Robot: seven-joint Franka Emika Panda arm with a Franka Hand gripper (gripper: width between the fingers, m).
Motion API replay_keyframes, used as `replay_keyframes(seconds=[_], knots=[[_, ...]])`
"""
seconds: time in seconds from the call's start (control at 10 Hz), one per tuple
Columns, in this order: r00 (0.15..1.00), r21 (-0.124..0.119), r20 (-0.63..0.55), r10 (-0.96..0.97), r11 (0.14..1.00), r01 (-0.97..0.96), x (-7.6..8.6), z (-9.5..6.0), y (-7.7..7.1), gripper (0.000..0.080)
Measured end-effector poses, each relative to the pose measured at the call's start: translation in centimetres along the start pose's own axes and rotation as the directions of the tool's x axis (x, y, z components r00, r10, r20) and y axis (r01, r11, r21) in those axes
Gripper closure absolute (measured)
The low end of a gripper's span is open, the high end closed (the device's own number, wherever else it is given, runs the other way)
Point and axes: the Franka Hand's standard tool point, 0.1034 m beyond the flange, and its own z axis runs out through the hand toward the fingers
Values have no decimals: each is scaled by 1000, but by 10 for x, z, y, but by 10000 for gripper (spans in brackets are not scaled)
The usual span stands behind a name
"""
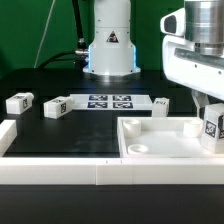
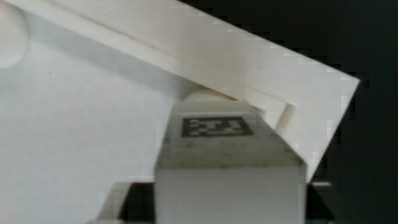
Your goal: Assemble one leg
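My gripper (image 1: 208, 108) is shut on a leg (image 1: 212, 127), a stubby white block with a black-and-white tag, and holds it upright at the exterior view's right edge. The leg hangs over the right corner of the large white square tray-like piece (image 1: 150, 133). In the wrist view the held leg (image 2: 222, 165) fills the space between my dark fingers (image 2: 135, 203), tag facing the camera, with the tray's rim (image 2: 267, 70) just beyond it. Whether the leg touches the tray is hidden. Three more legs lie on the black table: two on the left (image 1: 18, 102) (image 1: 55, 105) and one further right (image 1: 160, 102).
The marker board (image 1: 110, 101) lies flat at the back middle, in front of the robot base (image 1: 110, 45). A low white wall (image 1: 60, 172) runs along the front edge and up the left side (image 1: 8, 135).
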Motion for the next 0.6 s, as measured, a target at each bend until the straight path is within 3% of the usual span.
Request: replay_keyframes(seconds=[0.3,0.5,0.6], knots=[[985,2,9,172,985,-172,0,0,0,508],[995,2,9,100,995,-100,-1,0,0,498],[995,2,9,96,995,-97,-2,0,0,309]])
